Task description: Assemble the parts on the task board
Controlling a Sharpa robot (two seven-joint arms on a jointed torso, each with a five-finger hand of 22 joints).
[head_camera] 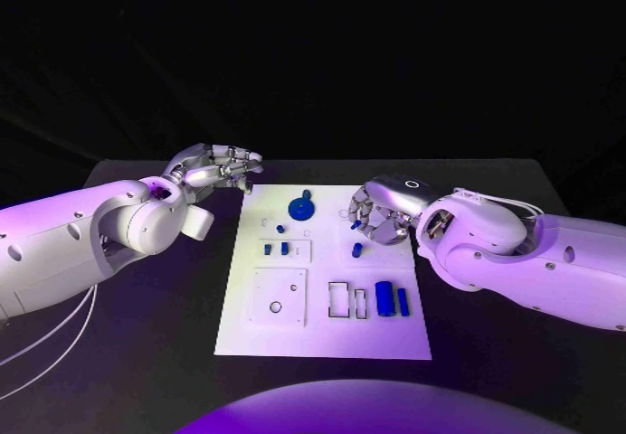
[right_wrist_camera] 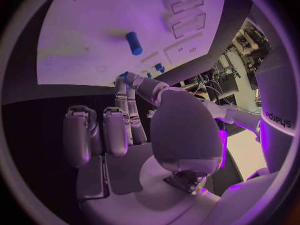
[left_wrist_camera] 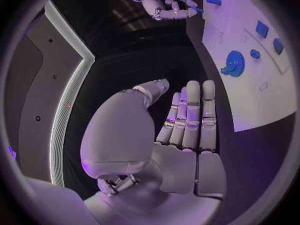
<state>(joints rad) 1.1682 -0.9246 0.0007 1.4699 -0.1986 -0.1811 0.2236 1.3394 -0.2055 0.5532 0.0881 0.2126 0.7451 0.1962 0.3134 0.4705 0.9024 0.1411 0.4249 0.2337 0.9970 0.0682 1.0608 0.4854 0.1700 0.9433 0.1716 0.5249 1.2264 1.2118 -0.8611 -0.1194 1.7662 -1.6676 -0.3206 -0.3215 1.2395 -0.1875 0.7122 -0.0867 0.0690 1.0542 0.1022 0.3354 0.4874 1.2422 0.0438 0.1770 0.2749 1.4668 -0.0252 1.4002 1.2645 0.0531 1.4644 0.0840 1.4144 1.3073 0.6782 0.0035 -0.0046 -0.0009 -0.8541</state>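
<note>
**Assembly barely begun, one small part in hand**

The right hand (head_camera: 372,217) is pinching a small blue part (right_wrist_camera: 124,76) between thumb and fingertip above the white board (head_camera: 327,339). The left hand (head_camera: 215,167) is hovering empty, fingers loosely extended, beside the board's far corner. A blue gear (head_camera: 301,209), peg (right_wrist_camera: 133,43) and blocks (head_camera: 390,297) are lying loose, apparently awaiting placement.

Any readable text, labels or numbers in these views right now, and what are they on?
"sharpa": on the white right arm, running sideways along it in the right wrist view.
No other lettering reads: the task board, its blue parts and both hands show no legible marks or numbers.
</note>
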